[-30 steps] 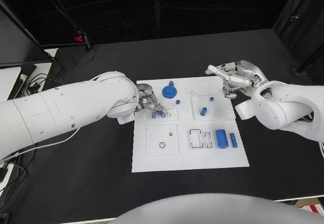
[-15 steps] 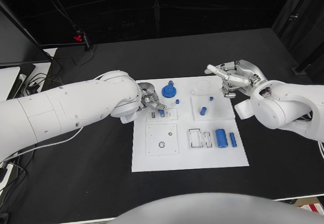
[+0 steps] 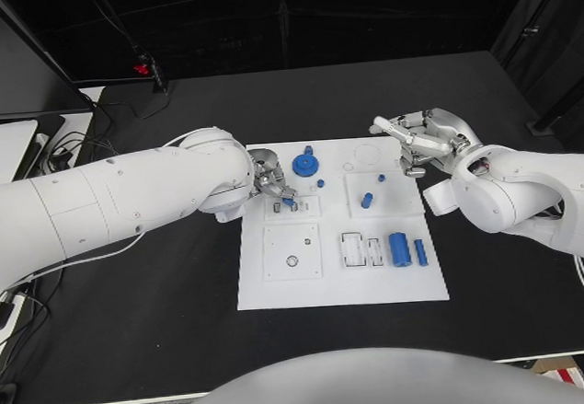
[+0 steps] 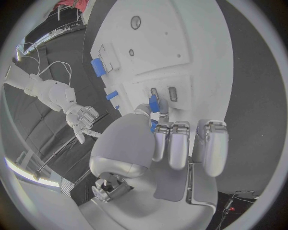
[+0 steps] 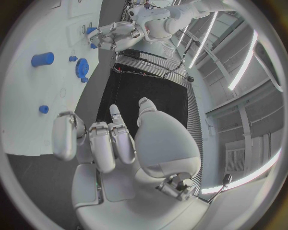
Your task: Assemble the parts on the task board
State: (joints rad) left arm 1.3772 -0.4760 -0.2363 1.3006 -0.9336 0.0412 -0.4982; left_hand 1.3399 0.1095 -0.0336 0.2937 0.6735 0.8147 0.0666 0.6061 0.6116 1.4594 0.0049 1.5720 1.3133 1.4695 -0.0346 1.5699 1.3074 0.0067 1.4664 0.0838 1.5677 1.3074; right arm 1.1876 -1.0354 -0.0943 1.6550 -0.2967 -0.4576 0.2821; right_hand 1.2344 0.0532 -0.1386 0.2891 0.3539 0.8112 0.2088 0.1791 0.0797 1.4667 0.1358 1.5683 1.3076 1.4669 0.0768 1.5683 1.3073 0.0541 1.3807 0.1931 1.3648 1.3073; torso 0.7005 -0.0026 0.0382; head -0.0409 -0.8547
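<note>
A white task board (image 3: 341, 286) is seen lying flat in the middle of a black table (image 3: 139, 304), with both of the robot's hands held at its far end. The left hand (image 3: 270, 187) is poised over the board's far left corner, where a small blue peg (image 4: 153, 103) is pinched between its thumb and a fingertip; the other fingers (image 4: 179, 143) are curled loosely beside it. The peg is held just above two small slots (image 4: 163, 93) in a raised oblong plate, and whether it touches the plate cannot be told.

The right hand (image 3: 424, 140) is held off the board's far right corner, above the black table. Nothing is gripped in it: its fingers (image 5: 105, 143) are partly bent and slightly apart, with the thumb (image 5: 148, 109) raised clear of them.

On the board itself, a blue gear (image 3: 304, 165) is seated near the far edge, with a small blue stud (image 3: 320, 183) just beside it. A short blue pin (image 3: 367, 199) is seen lying tilted on the right-hand plate, and another small blue piece (image 3: 381, 178) is set near that plate's far edge. Nearer the robot, a large blue cylinder (image 3: 399, 249) and a slimmer blue rod (image 3: 420, 252) are laid side by side, next to two narrow rectangular recesses (image 3: 363, 249).
</note>
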